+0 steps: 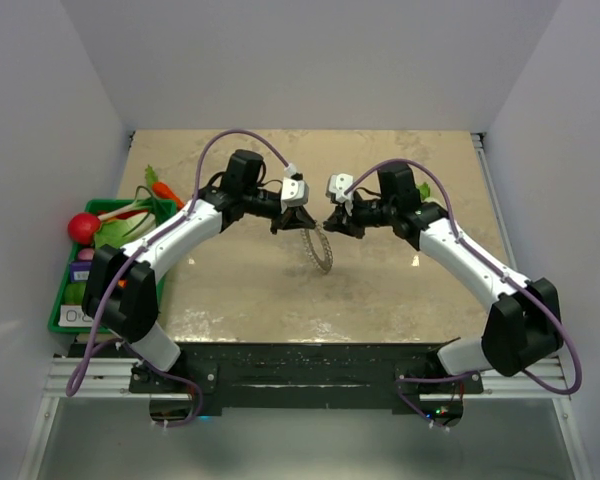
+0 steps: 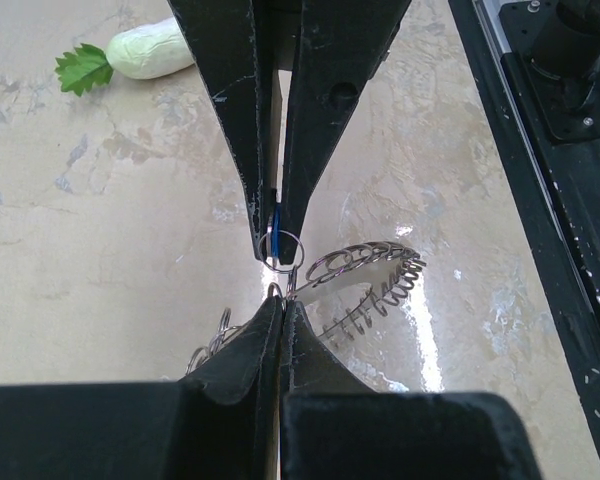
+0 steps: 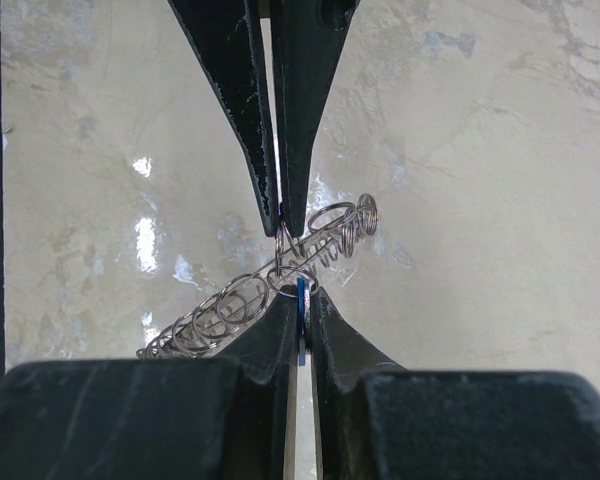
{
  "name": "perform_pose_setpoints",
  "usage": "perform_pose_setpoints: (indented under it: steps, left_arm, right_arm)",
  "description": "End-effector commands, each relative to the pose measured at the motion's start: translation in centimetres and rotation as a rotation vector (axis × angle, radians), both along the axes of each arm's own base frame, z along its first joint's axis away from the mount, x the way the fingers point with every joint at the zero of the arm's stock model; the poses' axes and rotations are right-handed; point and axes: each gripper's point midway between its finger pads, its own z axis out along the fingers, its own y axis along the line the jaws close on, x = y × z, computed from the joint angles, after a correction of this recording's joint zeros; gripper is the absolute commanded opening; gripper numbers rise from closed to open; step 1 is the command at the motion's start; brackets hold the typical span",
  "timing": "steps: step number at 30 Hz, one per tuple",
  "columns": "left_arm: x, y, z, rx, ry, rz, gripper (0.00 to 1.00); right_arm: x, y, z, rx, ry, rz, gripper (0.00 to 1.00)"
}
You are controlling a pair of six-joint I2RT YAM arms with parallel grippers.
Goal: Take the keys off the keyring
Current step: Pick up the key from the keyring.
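The black pincer fingers [image 2: 230, 120]: matt plastic, edges scuffed white. One grey coiled-wire metal keyring [image 2: 370, 280], pinched at their tips: bright, glossy, ribbed. One small blue-headed key [image 3: 300, 318], between those fingers: glossy head. The beige marbled tabletop [image 3: 500, 150], beneath: smooth, polished, reflective.

Top camera: high behind arm bases [image 1: 158, 350], looking down on table [image 1: 380, 290]. Wrist cameras: close, facing each other, sharing keyring [image 2: 375, 270].

White walls [image 1: 310, 60] on three sides; beige marbled tabletop [image 1: 240, 300], glossy glare spots; black front rail [image 1: 300, 362].
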Motion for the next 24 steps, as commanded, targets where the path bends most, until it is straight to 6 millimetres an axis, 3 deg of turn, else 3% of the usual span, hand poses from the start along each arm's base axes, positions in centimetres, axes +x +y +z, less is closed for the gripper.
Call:
perform_pose_setpoints:
  steps: [1, 15, 24]
  left_arm:
    - [-1.0, -0.3, 2.0, -0.044, -0.019, -0.033, 0.04]
    - [-1.5, -0.2, 2.5, -0.053, -0.019, -0.055, 0.45]
    - [-1.0, 0.0, 2.5, -0.05, -0.021, -0.001, 0.46]
  right_arm:
    - [1.1, -0.3, 2.7, 0.039, -0.103, -0.047, 0.0]
    - [1.7, -0.3, 4.1, 0.052, -0.123, -0.076, 0.0]
    - [1.9, -0.5, 4.8, 0.001, -0.142, -0.044, 0.0]
